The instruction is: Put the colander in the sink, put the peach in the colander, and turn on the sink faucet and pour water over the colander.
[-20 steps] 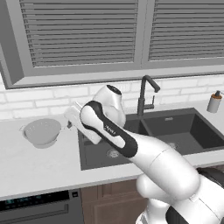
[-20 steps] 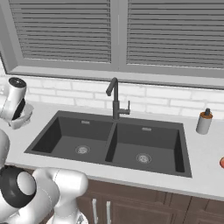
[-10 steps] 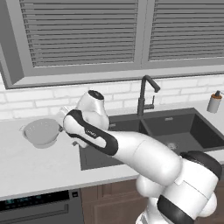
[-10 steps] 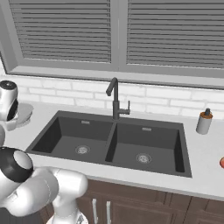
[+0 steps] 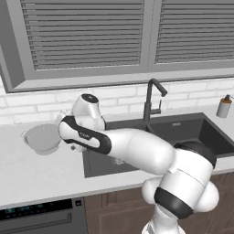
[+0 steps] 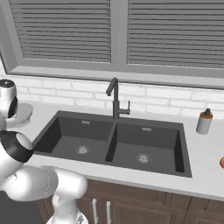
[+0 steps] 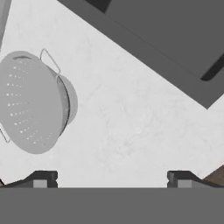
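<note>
As the arm is swinging left toward the colander (image 7: 33,103) on the counter (image 7: 131,127), the fingers (image 7: 41,178) are standing wide apart and empty, readying the first pickup.

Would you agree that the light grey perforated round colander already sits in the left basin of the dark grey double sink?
Not quite: the light grey perforated round colander stands on the white counter, left of the dark grey double sink, as the left base view shows.

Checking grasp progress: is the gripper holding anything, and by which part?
Nothing is held: the gripper is open above the counter, apart from the colander.
</note>
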Controlling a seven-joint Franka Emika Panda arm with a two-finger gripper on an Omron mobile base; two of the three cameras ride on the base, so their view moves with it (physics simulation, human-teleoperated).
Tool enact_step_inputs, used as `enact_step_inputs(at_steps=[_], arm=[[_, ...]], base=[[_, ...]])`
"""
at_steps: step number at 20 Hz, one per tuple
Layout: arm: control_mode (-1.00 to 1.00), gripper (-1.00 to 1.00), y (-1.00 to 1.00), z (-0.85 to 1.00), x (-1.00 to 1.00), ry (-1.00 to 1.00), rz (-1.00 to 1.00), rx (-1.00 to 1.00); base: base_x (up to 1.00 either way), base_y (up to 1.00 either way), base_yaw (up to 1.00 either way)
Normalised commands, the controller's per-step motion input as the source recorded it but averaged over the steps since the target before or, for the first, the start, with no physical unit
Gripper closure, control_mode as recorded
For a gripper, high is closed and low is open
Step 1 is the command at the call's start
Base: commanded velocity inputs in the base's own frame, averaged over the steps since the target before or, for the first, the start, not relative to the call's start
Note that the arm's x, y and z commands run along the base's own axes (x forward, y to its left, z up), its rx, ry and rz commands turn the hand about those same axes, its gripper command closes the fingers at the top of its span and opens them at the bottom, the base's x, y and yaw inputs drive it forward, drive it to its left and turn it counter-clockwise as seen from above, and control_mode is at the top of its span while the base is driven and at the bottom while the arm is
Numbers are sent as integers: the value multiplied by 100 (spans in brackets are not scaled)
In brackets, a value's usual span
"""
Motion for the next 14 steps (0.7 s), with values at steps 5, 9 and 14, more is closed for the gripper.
enact_step_inputs(at_steps=[5, 9, 14], arm=[[-100, -100, 0, -9, 25, 8, 1, 2], [-100, -100, 0, -18, 24, 0, 3, 0], [-100, -100, 3, -16, 30, 0, 4, 0]], base=[[0, 0, 0], [0, 0, 0], [0, 0, 0]])
